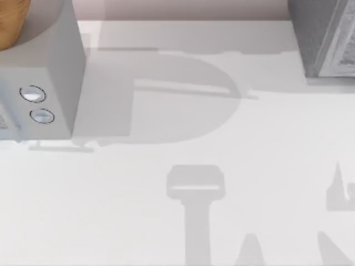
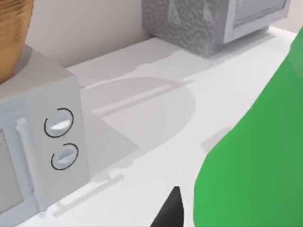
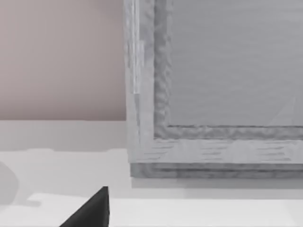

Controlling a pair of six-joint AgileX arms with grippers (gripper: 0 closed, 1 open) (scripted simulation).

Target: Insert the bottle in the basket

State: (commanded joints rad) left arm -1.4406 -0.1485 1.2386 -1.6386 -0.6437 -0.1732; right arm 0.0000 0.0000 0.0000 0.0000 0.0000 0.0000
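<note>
The bright-green bottle (image 2: 251, 156) looms close in the left wrist view, above the white table. My left gripper (image 2: 222, 215) is shut on it, with one dark fingertip (image 2: 174, 210) against its side. The basket (image 1: 10, 22), woven and golden brown, stands on top of a grey microwave (image 1: 52, 61) at the table's far left; in the left wrist view the basket (image 2: 12, 33) lies beyond the bottle. My right gripper (image 3: 92, 213) sits close in front of a grey appliance (image 3: 227, 71) at the far right.
The microwave (image 2: 47, 109) has two round knobs (image 2: 59, 124) on its front. The rough grey appliance (image 1: 327, 39) fills the far right corner by the back wall. White tabletop (image 1: 177, 138) carries the arms' shadows between the two.
</note>
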